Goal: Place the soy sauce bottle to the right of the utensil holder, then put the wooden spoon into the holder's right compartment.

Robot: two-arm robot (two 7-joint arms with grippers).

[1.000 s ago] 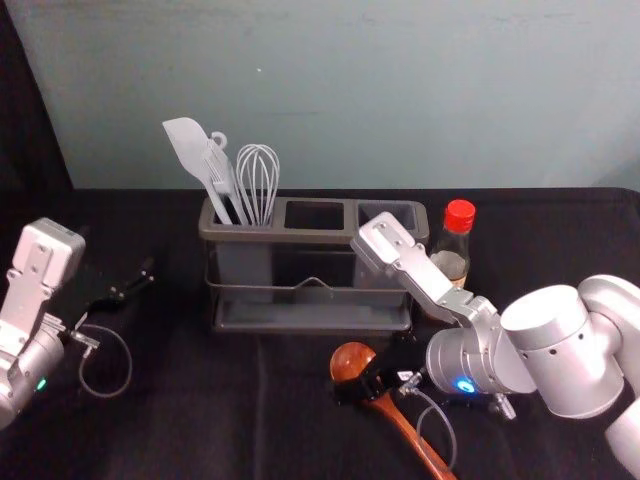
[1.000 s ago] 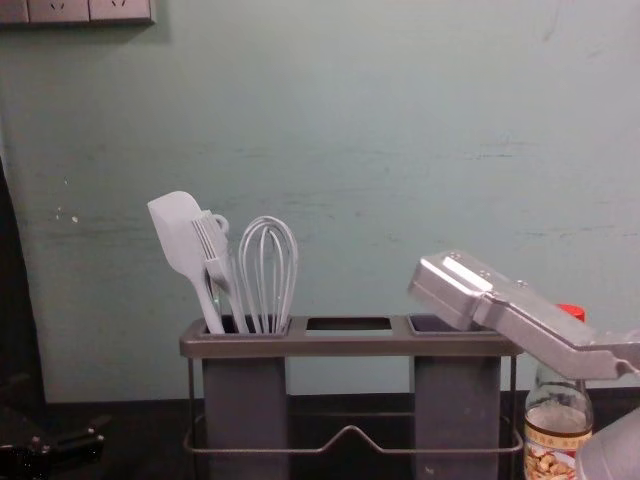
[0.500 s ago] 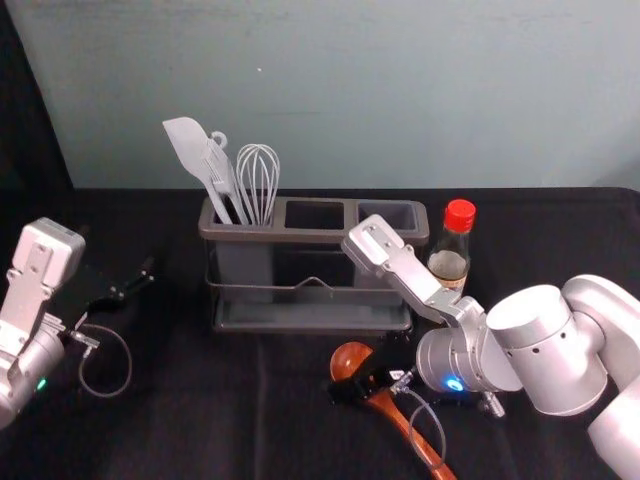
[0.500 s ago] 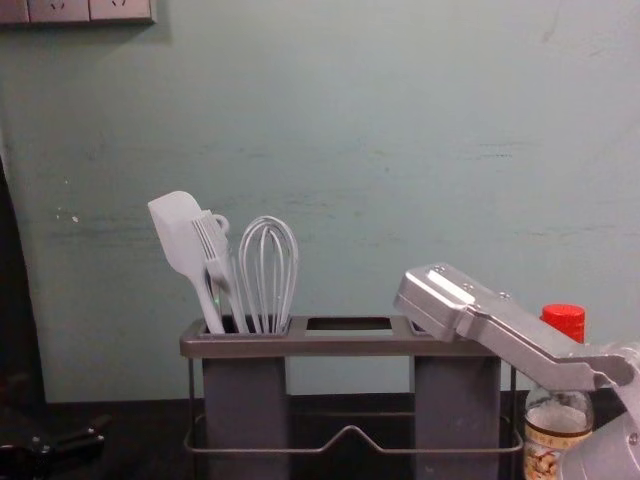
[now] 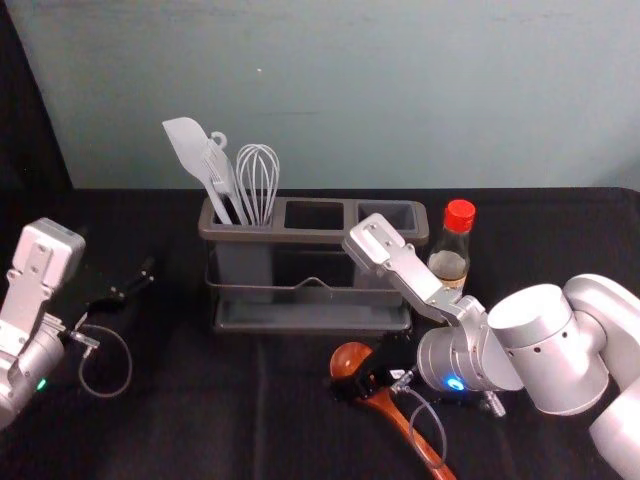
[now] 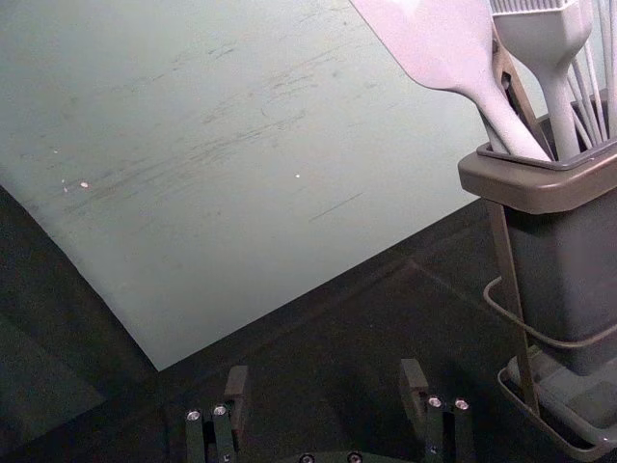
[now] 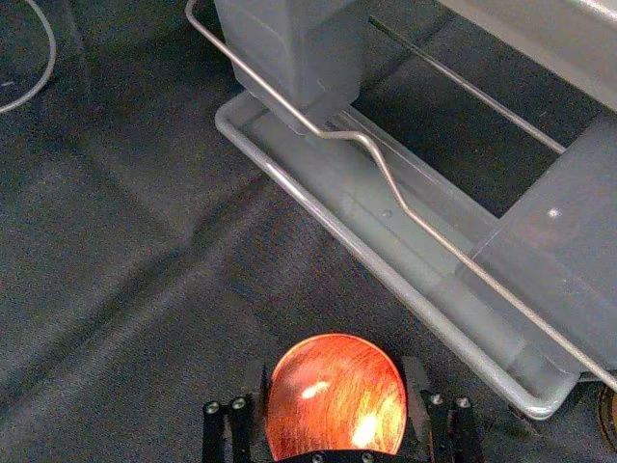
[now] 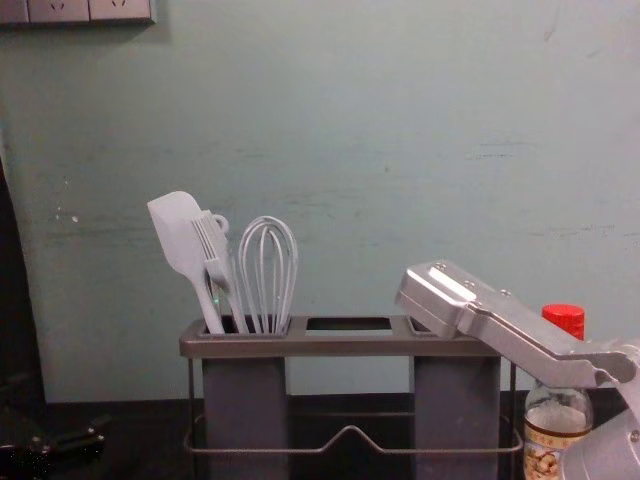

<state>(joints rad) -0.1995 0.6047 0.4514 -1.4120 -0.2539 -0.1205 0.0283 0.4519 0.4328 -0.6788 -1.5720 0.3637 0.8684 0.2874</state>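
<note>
Right claw [image 5: 367, 371] down low in front of the utensil holder [image 5: 315, 236], at the wooden spoon [image 5: 389, 408]. Right wrist view: fingers apart, one each side of the spoon's bowl; can't tell if they press on it. Spoon lies on the bench [image 5: 180, 410], handle slanting toward the near edge and right. Soy sauce bottle [image 5: 450, 264] upright just beside the holder's right end, red cap on. Spatula [image 5: 187, 145], brush [image 5: 223, 178] and whisk [image 5: 258, 185] in left compartment. Left claw [image 5: 140, 282] idle, left of holder, fingers apart, nothing between.
</note>
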